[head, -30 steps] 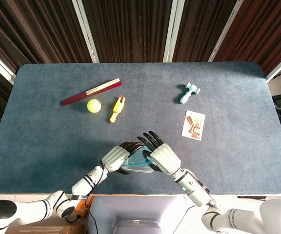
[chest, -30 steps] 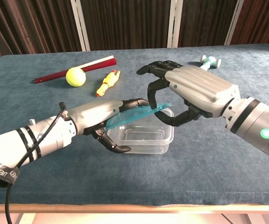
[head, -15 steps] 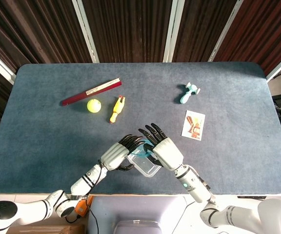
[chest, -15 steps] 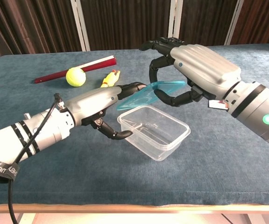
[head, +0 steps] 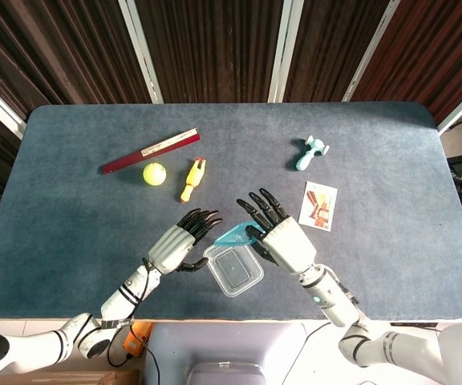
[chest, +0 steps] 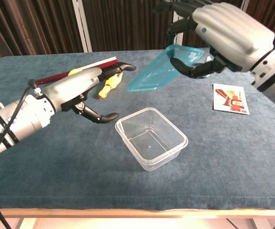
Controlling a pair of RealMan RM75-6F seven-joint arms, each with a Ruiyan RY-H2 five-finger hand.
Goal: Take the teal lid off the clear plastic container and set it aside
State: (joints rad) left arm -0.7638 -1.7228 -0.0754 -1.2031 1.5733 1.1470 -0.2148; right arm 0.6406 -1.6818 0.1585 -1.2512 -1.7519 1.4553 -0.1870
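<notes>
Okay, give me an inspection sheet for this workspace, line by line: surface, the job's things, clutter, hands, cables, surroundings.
Surface: blue-grey felt table top, flat, no spills seen.
Job's things: clear plastic container open, upright on the table; teal lid off it, held tilted in the air.
Clutter: yellow ball, red stick, yellow rubber chicken, teal toy, picture card, all lying apart from the container.
Hands: right robot hand grips the lid; left robot hand holds nothing, fingers apart, beside the container.
Cables: black cable along the left forearm.
Surroundings: dark curtains behind the table.
</notes>
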